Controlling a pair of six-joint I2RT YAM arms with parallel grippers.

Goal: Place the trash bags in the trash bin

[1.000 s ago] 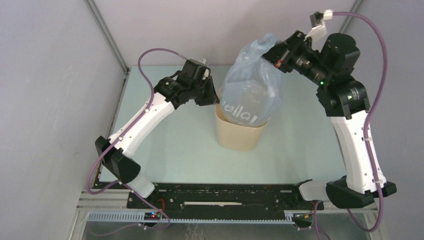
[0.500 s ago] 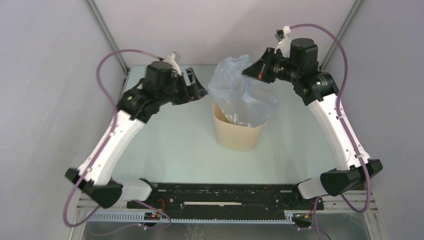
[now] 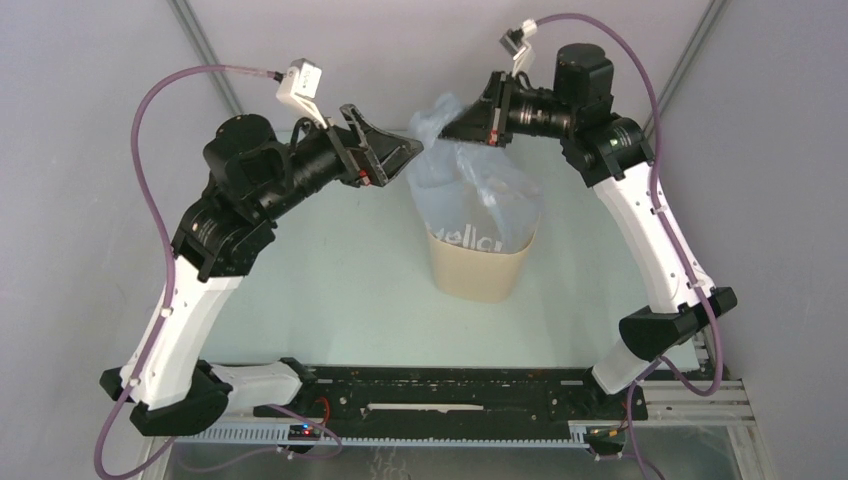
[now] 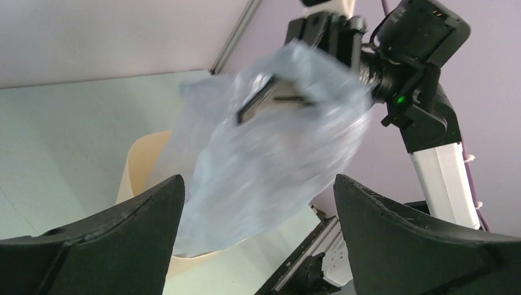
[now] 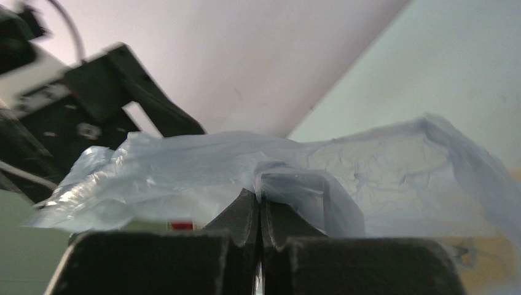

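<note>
Right gripper [image 3: 463,127] is clenched on the top edge of the trash bag [image 3: 482,195]; the right wrist view shows its fingers [image 5: 242,215] pressed together with pale-blue film bunched over them. The bag hangs from that grip, its lower part inside the trash bin [image 3: 478,272] and its upper part standing well above the rim. The bin stands upright on the pale green table [image 3: 340,270], between the two arms. Left gripper [image 3: 405,155] is spread wide and grasps nothing; it sits raised, just left of the bag's top, pointing toward it. Whether its tips touch the film cannot be told.
</note>
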